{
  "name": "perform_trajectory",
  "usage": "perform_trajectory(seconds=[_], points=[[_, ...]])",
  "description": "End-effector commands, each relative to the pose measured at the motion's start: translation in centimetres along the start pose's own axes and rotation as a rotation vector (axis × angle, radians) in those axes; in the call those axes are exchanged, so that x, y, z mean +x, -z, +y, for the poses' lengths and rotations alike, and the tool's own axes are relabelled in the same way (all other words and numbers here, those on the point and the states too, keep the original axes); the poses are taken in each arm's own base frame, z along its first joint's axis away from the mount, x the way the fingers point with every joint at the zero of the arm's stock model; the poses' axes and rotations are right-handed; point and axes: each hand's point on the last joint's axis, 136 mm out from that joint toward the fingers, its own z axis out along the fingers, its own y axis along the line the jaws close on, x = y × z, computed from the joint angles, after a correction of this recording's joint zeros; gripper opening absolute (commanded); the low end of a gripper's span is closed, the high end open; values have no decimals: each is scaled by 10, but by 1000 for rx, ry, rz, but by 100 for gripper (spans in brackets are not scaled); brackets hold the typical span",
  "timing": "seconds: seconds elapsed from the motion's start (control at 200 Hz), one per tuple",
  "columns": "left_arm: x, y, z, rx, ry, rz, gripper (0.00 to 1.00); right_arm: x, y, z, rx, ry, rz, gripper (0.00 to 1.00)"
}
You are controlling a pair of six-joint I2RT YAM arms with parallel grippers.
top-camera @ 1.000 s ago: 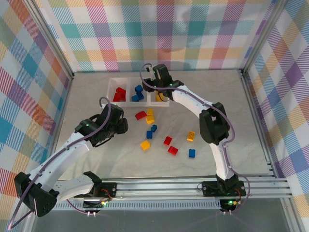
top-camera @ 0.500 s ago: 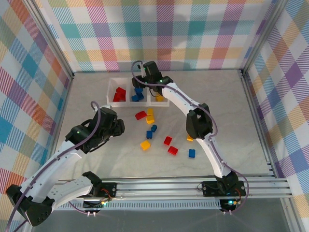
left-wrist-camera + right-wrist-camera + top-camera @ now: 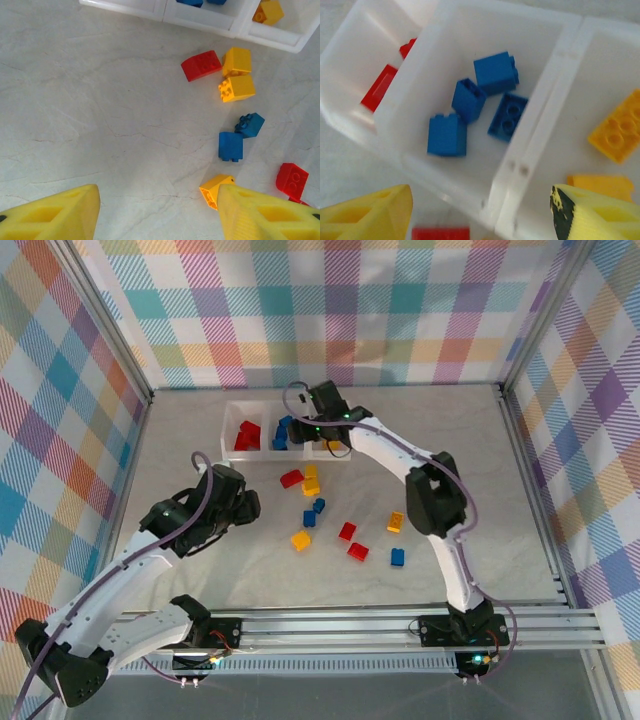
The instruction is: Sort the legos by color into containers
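Observation:
The containers are a whitish three-compartment tray [image 3: 232, 406]. Red legos [image 3: 246, 435] lie in its left part, blue ones [image 3: 285, 432] in the middle, yellow ones [image 3: 332, 444] on the right. My right gripper [image 3: 312, 430] hangs open and empty over the tray; in the right wrist view it [image 3: 480, 215] straddles the wall [image 3: 520, 165] between the blue legos [image 3: 470, 100] and a yellow one [image 3: 617, 125]. My left gripper [image 3: 248, 506] is open above bare table [image 3: 157, 210], its right finger beside a loose yellow brick [image 3: 215, 189].
Loose bricks lie mid-table: a red one [image 3: 291, 478], two yellow [image 3: 311, 480], two blue [image 3: 314, 511], a yellow [image 3: 300, 539], two red [image 3: 352, 541], a yellow [image 3: 395, 522] and a blue [image 3: 397, 557]. Checked walls and metal rails enclose the table.
My right gripper swung left over the tray, then partly back right, and its jaws opened. The left arm shifted slightly and its jaws spread a little wider.

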Motion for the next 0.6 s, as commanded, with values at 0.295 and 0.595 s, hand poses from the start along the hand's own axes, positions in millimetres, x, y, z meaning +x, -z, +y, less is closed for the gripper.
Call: perform_trajectory(seconds=[0.295,0.595], points=[[31,-52,-78,133,-124,130,68,77,126,-52,140,-159,-20,81],[81,-85,-163,184,-441,300,68,128,185,-112,291,-269,-9,87]])
